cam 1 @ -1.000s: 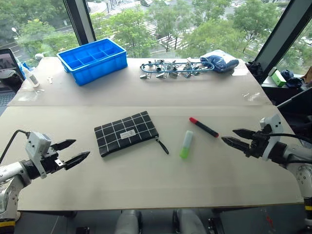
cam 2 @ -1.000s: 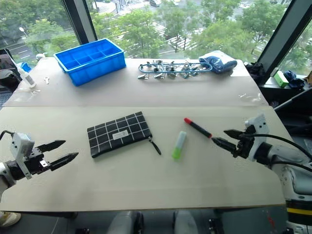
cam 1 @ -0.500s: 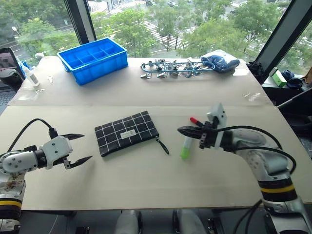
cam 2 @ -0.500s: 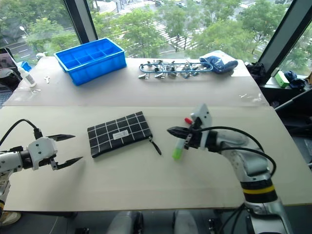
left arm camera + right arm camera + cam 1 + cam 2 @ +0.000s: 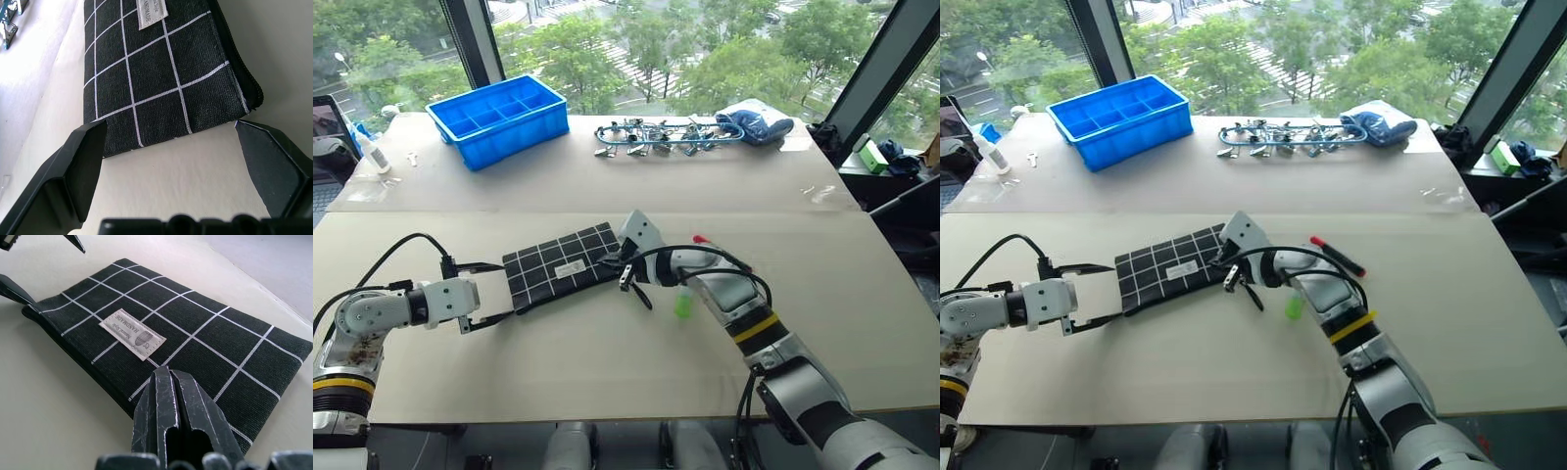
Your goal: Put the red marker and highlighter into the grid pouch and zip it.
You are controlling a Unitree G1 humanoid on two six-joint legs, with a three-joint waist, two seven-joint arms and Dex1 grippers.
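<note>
Room: big windows with green trees outside, seen at the top of the head views.
Surface: pale wide table (image 5: 607, 362); a blue plastic tray with compartments (image 5: 497, 119) sits upper left.
Pouch: flat black fabric grid pouch with white lines (image 5: 566, 266), mid-frame, zip looks closed.
Left gripper (image 5: 489, 293): fingers wide apart around the pouch's left end.
Right gripper (image 5: 171, 418): fingers pressed together, empty, over the pouch's right end.
Pens: slim black marker with red cap (image 5: 1336, 256) and stubby pale green highlighter (image 5: 682, 305) lie right of the pouch.
Risk: the pouch may slide when pushed; the closed fingers could miss the zip pull.

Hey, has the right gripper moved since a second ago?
Yes. The right gripper has swung across the table from its right edge, past the highlighter, to the grid pouch, and its fingers have shut.
</note>
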